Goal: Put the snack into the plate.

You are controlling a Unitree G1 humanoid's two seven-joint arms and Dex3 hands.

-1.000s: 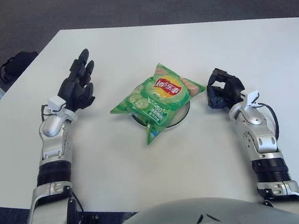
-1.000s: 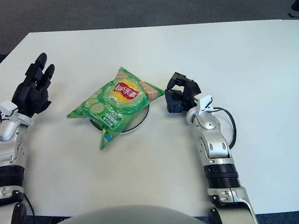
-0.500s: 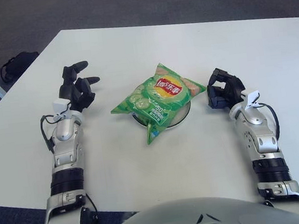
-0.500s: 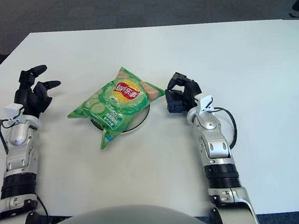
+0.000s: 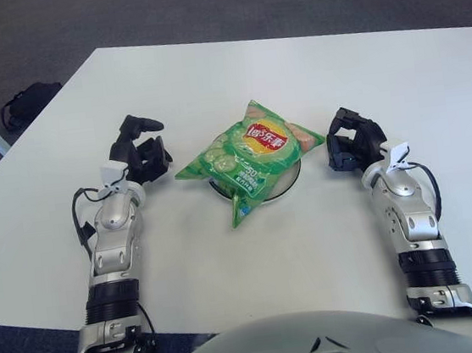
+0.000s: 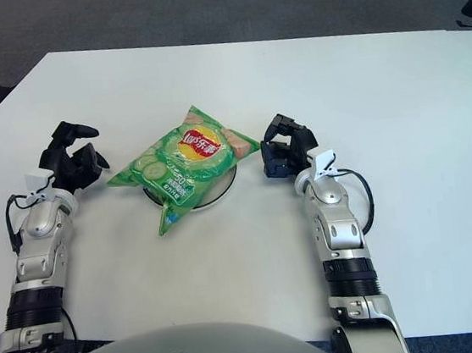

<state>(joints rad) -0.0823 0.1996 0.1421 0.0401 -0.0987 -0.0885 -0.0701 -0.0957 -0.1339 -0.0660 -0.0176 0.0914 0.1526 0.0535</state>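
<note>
A green snack bag (image 5: pixel 249 157) carries the only lettering. A round red and yellow brand emblem with white characters is printed toward the bag's upper end, at about one o'clock from its middle; the characters read "Lay's 乐事". Small white print, with what may be the digits "50", is seen toward the bag's lower part, at about seven o'clock from the emblem. Nothing else readable is shown.
</note>
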